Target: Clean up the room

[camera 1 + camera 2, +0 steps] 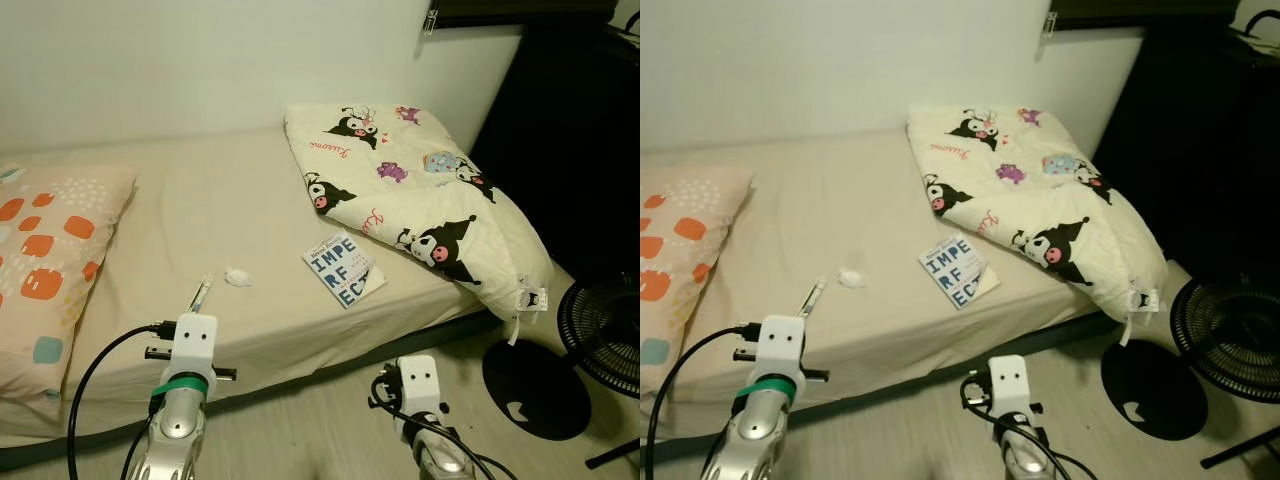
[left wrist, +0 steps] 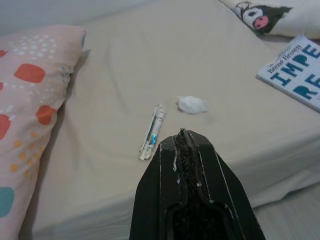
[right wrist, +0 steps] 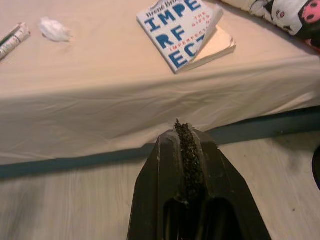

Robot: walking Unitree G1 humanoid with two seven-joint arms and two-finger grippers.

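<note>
Fingers pressed together on our left gripper (image 2: 184,134) and right gripper (image 3: 179,125); wrapper (image 2: 152,131) at 9 o'clock of left tip, tissue (image 2: 192,104) at 12, book (image 3: 184,31) at 12 of right.

1. Soft, even indoor light falls on the bed (image 1: 200,220) and the wall (image 1: 200,60).
2. The right side of the head views drops into deep shadow around the fan (image 1: 605,335).
3. The floor (image 3: 60,200) looks smeared with blur.
4. The book (image 3: 182,30) stays sharp, its cover faintly glossy.
</note>
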